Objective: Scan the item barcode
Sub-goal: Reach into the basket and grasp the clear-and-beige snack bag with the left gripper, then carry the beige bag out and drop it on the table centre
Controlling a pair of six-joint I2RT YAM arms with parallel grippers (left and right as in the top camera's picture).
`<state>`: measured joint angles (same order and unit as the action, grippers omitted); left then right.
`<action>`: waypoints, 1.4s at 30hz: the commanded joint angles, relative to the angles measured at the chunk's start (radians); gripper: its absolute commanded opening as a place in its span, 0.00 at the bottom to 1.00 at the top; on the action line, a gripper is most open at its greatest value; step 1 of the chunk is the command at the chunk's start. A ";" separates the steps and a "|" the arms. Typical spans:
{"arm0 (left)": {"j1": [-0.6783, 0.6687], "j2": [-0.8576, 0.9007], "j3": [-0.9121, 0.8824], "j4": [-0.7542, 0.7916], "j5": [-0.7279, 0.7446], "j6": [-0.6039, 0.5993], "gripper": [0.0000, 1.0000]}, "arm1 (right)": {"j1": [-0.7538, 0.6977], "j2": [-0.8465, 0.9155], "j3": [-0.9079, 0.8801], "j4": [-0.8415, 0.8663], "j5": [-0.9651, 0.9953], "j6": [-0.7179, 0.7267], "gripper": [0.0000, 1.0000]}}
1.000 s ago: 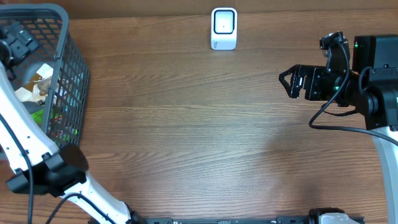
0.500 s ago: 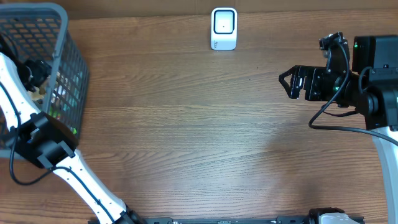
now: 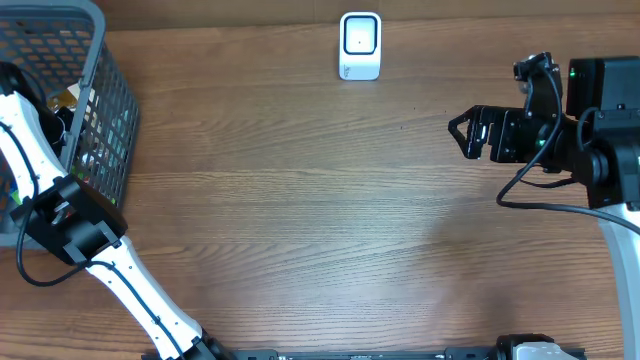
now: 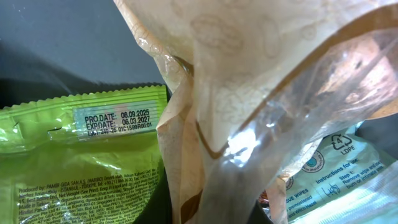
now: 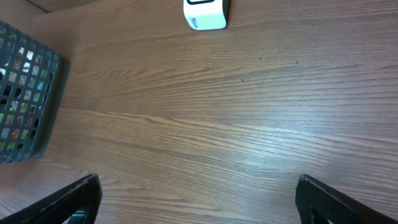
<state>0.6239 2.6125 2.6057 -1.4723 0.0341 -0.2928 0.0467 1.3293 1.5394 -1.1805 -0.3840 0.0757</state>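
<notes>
Stage: item pick-up, early in the task. The left arm [image 3: 22,150] reaches into the grey basket [image 3: 118,110] at the upper left of the overhead frame, with the left gripper [image 3: 56,112] down among the contents. Its jaws are closed, but its fingers are hidden in its own wrist view, so a pinch on any item cannot be confirmed. That view is filled by a tan and clear pouch [image 4: 249,93] pressed close to the lens. A green packet [image 4: 81,162] with a date stamp lies at lower left and a wipes pack [image 4: 336,168] at lower right. The pouch is the likeliest candidate for scanning. No barcode is visible on any of the three. The white scanner [image 3: 360,45] stands at top centre of the wooden table [image 3: 320,220], well apart from the basket, with nothing in front of it. The right gripper [image 3: 462,136] hangs at the right edge with its jaws spread wide and empty. Done: reach into the basket, jaws closed. Left: lift an item clear, carry it to the scanner, turn its barcode to the scanner face
</notes>
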 commanded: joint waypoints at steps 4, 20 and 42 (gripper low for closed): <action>-0.006 -0.277 -0.020 -0.005 -0.016 0.007 0.04 | 0.004 -0.003 0.025 -0.005 0.008 0.004 1.00; -0.186 -0.696 -0.020 -0.125 0.024 0.050 0.04 | 0.004 -0.003 0.025 -0.006 0.008 0.004 1.00; -0.941 -0.297 -0.397 -0.091 0.112 0.072 0.04 | 0.004 -0.003 0.025 -0.006 0.008 0.003 1.00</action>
<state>-0.3191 2.3528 2.2032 -1.5673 0.1390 -0.1997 0.0467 1.3293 1.5394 -1.1904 -0.3840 0.0780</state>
